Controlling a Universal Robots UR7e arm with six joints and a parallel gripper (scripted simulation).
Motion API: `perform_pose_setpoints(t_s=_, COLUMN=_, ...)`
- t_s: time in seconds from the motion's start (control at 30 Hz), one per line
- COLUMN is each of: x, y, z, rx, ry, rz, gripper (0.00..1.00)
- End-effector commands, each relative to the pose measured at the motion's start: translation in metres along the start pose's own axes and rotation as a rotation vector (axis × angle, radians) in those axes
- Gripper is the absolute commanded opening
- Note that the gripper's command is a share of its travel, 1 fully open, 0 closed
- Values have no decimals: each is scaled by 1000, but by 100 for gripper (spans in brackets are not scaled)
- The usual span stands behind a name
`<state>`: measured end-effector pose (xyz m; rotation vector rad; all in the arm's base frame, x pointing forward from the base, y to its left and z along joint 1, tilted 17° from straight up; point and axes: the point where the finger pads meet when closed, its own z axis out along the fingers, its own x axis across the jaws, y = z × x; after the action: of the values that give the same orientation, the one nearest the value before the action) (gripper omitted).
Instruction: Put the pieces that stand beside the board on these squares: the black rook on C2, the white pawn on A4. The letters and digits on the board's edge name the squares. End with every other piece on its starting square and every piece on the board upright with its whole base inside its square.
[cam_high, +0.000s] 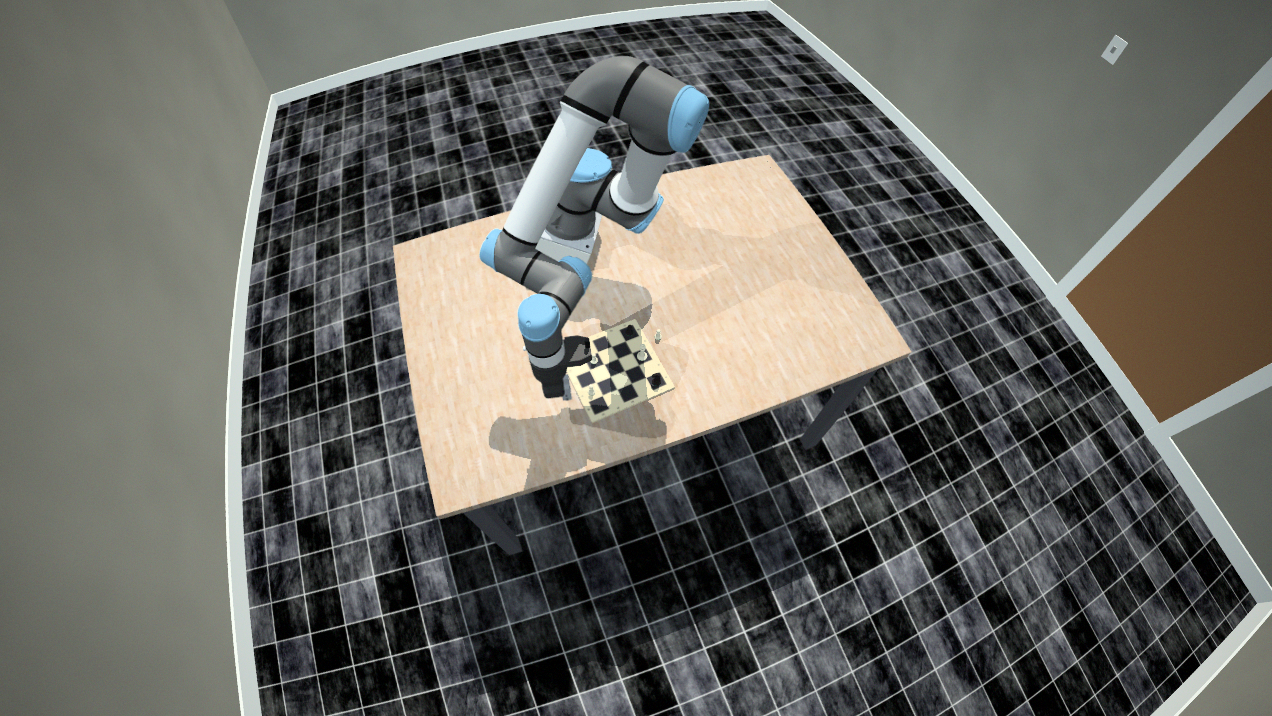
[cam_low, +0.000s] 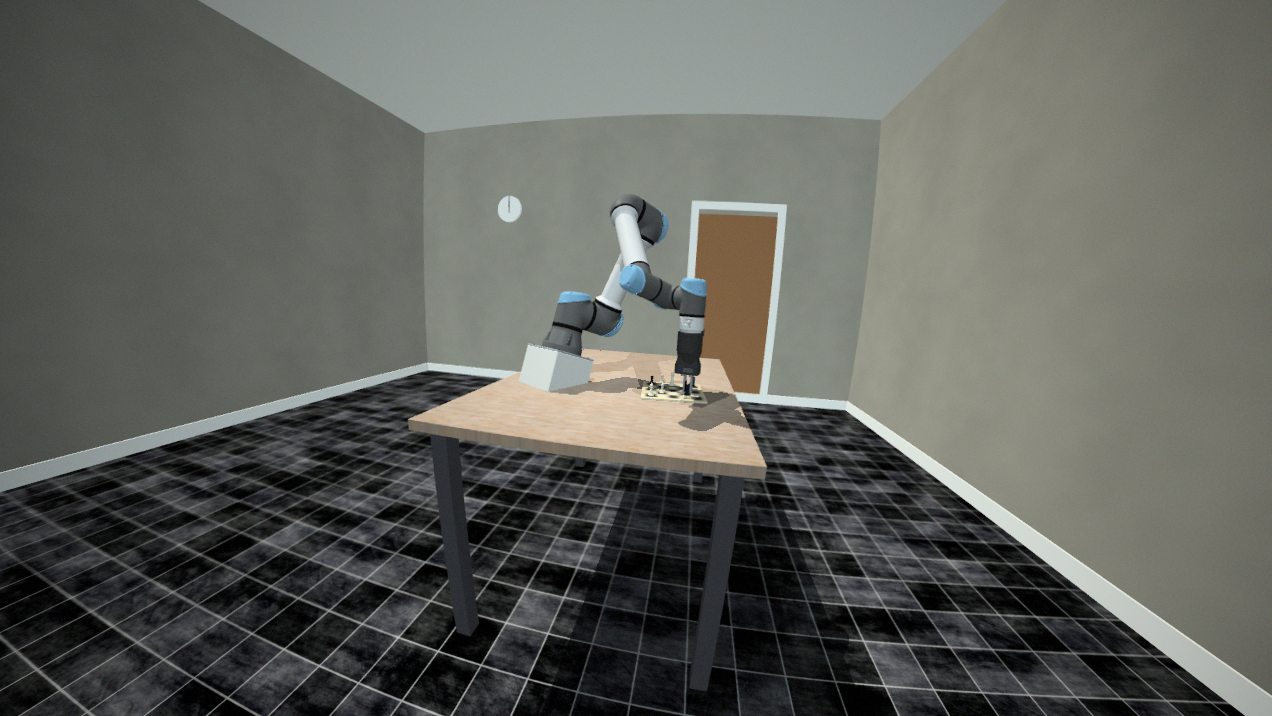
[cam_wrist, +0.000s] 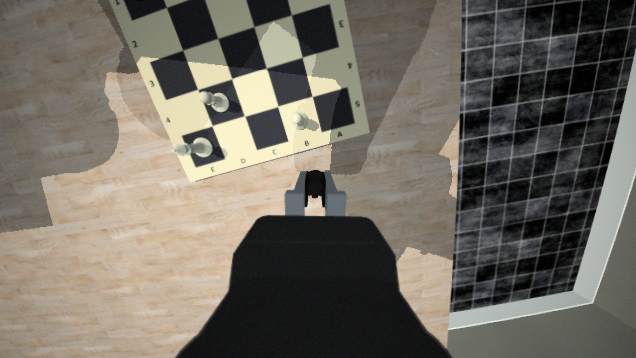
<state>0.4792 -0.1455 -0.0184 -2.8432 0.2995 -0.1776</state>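
Observation:
In the wrist view my gripper (cam_wrist: 315, 182) is shut on the black rook (cam_wrist: 314, 184), a small dark piece between the grey fingers. It is over the wooden table just off the lettered edge of the chessboard (cam_wrist: 245, 85), near the letter B. In the top view the gripper (cam_high: 556, 389) is at the board's (cam_high: 623, 369) left side. The white pawn (cam_high: 656, 336) stands upright on the table beside the board's far right edge. Three white pieces stand on the board near me: one (cam_wrist: 196, 147) on E5, one (cam_wrist: 215, 100) on D4, one (cam_wrist: 300, 120) on B5.
More pieces stand at the board's far side, among them a dark one (cam_high: 656, 378). The arm's grey base block (cam_low: 553, 366) sits at the back of the table. The table's edge and the drop to the tiled floor (cam_wrist: 525, 150) lie to the right in the wrist view.

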Motion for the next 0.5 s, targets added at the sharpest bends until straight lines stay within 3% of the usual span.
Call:
perform_pose_setpoints(t_s=0.0, x=0, y=0, z=-34, rx=-1, ry=2, rz=-1, gripper=0)
perform_pose_setpoints(t_s=0.13, x=0, y=0, z=-55, rx=-1, ry=2, rz=-1, gripper=0)
perform_pose_setpoints(t_s=0.47, x=0, y=0, z=-67, rx=-1, ry=2, rz=-1, gripper=0)
